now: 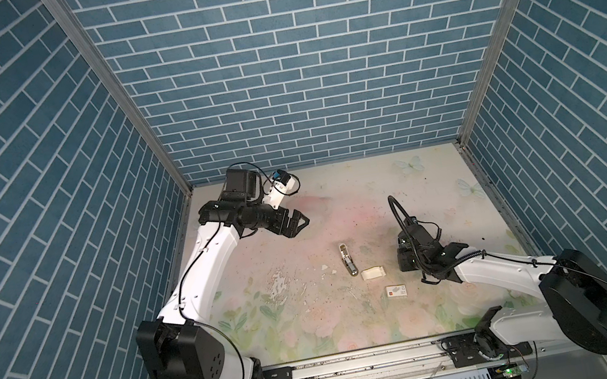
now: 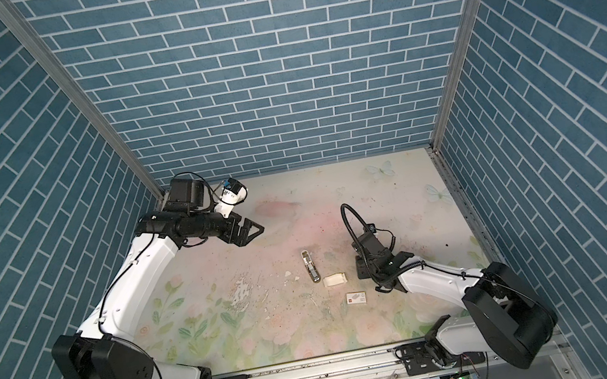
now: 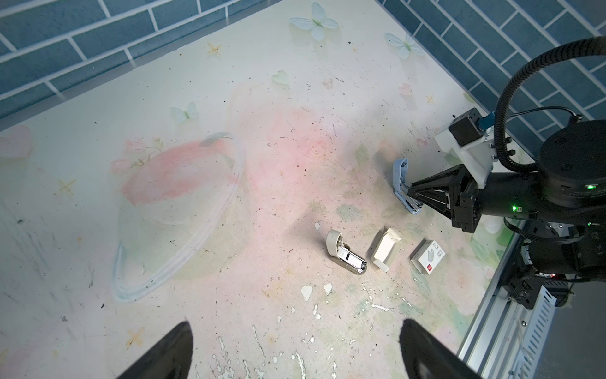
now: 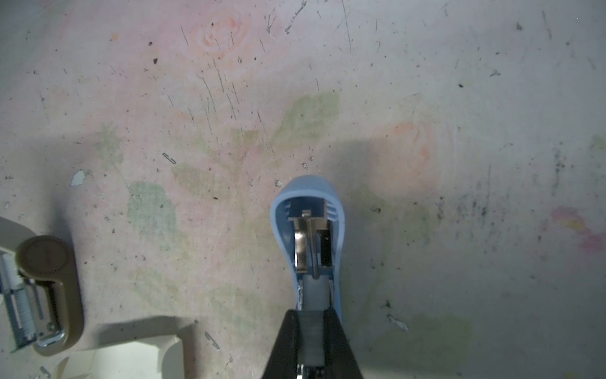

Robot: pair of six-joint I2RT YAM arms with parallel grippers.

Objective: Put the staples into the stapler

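A light-blue stapler lies open on the mat with its lid tilted up and its metal channel exposed. My right gripper is shut on a short grey strip of staples, held at the near end of that channel. From the left wrist view, the right gripper's tips sit on the blue stapler. In both top views the blue stapler is hidden under the right arm. My left gripper hangs open and empty at the back left, far from everything, its fingers wide apart.
A beige stapler lies open mid-table. Beside it are a cream cardboard tray and a small white box with a red mark. Loose single staples lie on the worn floral mat. Blue brick walls stand on three sides.
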